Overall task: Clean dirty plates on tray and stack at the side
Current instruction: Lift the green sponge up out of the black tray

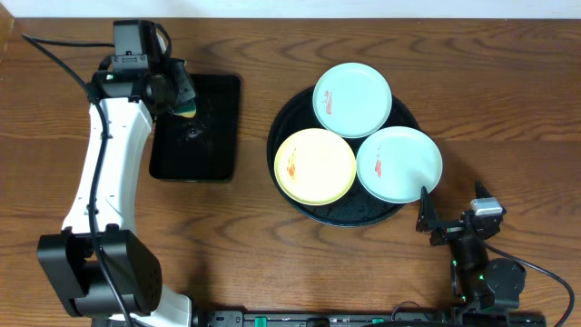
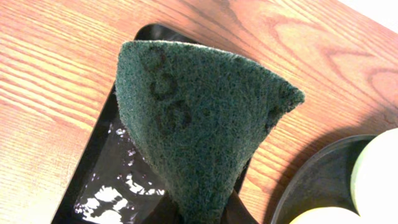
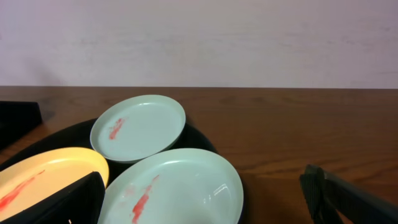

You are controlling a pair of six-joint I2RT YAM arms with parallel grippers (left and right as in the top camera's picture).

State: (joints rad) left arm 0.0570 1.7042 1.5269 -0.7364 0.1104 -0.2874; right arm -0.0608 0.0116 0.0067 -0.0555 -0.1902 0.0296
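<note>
L end effector (image 1: 182, 91) clamped on green scrub pad (image 2: 199, 124), well left of round tray (image 1: 349, 214). R end effector (image 3: 200, 179) wide open, empty, by tray's rim. 3 smeared plates (image 1: 315, 165) on tray. Risk: pad pinched at edge, may slip when scrubbing; unheld plate may skid.

light: bright, even | glare: rectangular tray (image 2: 106, 186) (wet glints) | shadows: soft
</note>
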